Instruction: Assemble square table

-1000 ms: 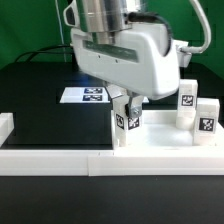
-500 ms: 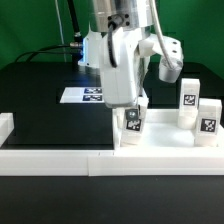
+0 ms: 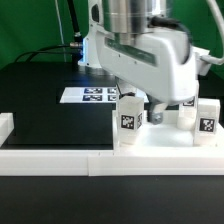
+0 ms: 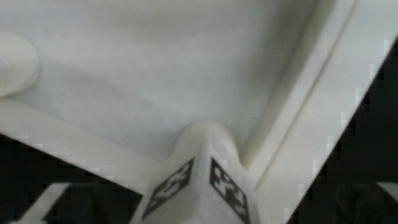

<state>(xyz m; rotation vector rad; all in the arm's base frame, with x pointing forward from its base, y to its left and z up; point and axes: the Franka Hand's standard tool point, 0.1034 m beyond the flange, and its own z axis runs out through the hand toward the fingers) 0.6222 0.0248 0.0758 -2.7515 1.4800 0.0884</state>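
Observation:
The white square slab [image 3: 165, 142] lies at the exterior view's right, against the border wall. One tagged leg [image 3: 128, 117] stands upright at the slab's near left corner. My gripper [image 3: 158, 108] hangs open around that leg, above the slab. A second leg [image 3: 206, 118] stands at the far right, and a third [image 3: 186, 119] is partly hidden behind my hand. In the wrist view the slab [image 4: 160, 80] fills the picture and the upright leg [image 4: 205, 178] rises from it with two tags showing. No finger touches it there.
The long low white border wall [image 3: 60, 160] runs along the front and turns up at the left [image 3: 6, 126]. The marker board [image 3: 92, 95] lies flat on the black table behind the slab. A round socket [image 4: 9, 65] shows at the wrist view's edge.
My hand was down around the near left leg, turned about its axis, then turned back. It now sits open around the leg, shifted to the right. The leg stays upright.

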